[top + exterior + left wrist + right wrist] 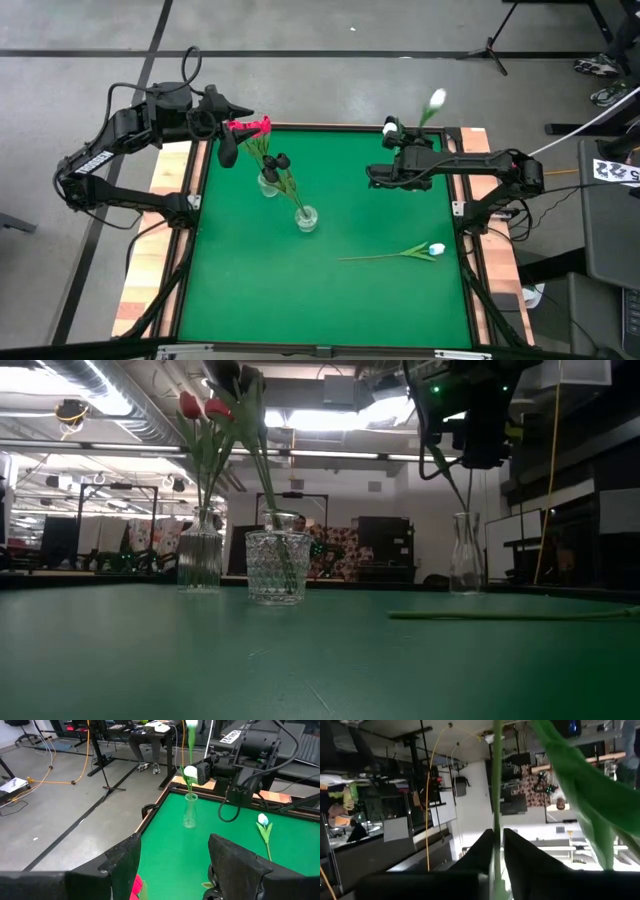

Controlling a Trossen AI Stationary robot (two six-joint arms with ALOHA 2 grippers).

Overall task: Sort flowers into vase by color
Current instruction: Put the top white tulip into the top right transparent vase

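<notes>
Green felt table (pixel 300 660) lay nearest. Right gripper (pixel 497 837) pinched a white tulip's stem (pixel 496 780) above the far clear vase (pixel 189 812), apparently lowering it in; release seemed next. Left gripper (pixel 172 857) waited, fingers spread, beside the pink tulips (pixel 250 127).

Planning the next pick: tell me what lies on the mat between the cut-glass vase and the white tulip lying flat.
Nothing: in the high view, only bare green mat separates the cut-glass vase from the lying white tulip. The low view shows the same.
</notes>
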